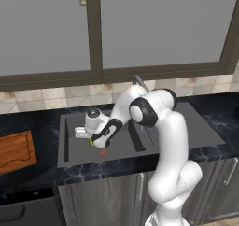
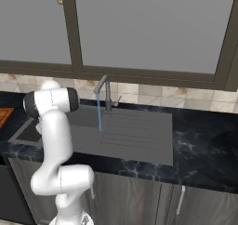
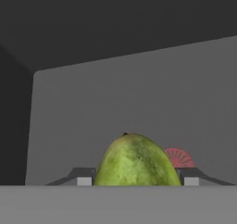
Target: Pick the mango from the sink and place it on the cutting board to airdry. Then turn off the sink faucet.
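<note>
Mango (image 3: pixel 136 160) sits right at the lens in your hand view, wedged between the two fingertips (image 3: pixel 84 177), which press its flanks from either side. So your gripper (image 1: pixel 88 139) is pinching the fruit down in the sink (image 1: pixel 70 159) basin, low over the floor; whether the fruit is resting on the floor or just clear of it you cannot tell.

Your first risk is the grip itself. That skin is smooth, rounded and probably wet, and you only hold the near end of it. Lift with a jerk and it could squirt out and roll across the basin.

Just behind the fruit lies a small red drain (image 3: pixel 179 157). It is no part of your job; don't mistake it for a target.

Beyond that rise the basin walls. The board (image 1: pixel 16 151) lies well off to the left on the counter, so swinging sideways before you are clear of the rim could knock the fruit loose against the wall.

Farther back, the faucet (image 2: pixel 106 91) is running; a thin blue stream (image 2: pixel 99 112) falls into the sink. Your elbow stands close to the spout in the left base view, so a wide swing could clip it. Leave the lever until the fruit is down.
</note>
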Motion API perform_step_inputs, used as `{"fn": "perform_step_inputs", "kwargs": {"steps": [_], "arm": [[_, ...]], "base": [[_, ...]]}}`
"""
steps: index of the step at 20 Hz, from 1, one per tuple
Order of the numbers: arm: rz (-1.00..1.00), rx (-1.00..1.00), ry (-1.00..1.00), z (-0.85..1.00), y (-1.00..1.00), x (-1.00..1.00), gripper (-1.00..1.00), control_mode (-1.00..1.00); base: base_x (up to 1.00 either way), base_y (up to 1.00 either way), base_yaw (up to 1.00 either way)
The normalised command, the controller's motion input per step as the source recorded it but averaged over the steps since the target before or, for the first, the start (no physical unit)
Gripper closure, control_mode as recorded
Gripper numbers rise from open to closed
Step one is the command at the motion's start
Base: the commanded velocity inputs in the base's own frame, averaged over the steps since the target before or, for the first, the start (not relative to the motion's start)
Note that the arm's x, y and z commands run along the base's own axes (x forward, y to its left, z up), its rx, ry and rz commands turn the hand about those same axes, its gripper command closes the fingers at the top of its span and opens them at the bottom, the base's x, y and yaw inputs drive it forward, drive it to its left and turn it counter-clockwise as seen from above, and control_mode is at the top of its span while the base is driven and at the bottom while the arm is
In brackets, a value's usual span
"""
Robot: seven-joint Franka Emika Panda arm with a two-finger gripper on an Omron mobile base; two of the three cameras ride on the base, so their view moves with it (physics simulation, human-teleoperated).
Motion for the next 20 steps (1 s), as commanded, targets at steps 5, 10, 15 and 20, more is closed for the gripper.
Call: {"fn": "perform_step_inputs", "kwargs": {"steps": [5,10,15,20], "arm": [[0.02,0.00,-0.02,0.66,-0.01,-0.27,1.00,-1.00],[0.03,0.00,-0.02,0.64,-0.06,-0.26,1.00,-1.00],[0.09,0.00,-0.06,0.71,-0.01,-0.31,1.00,-1.00],[0.14,0.00,-0.06,0.74,0.00,-0.30,1.00,-1.00]], "base": [[0.00,0.00,0.00],[0.00,0.00,0.00],[0.00,0.00,0.00],[0.00,0.00,0.00]]}}
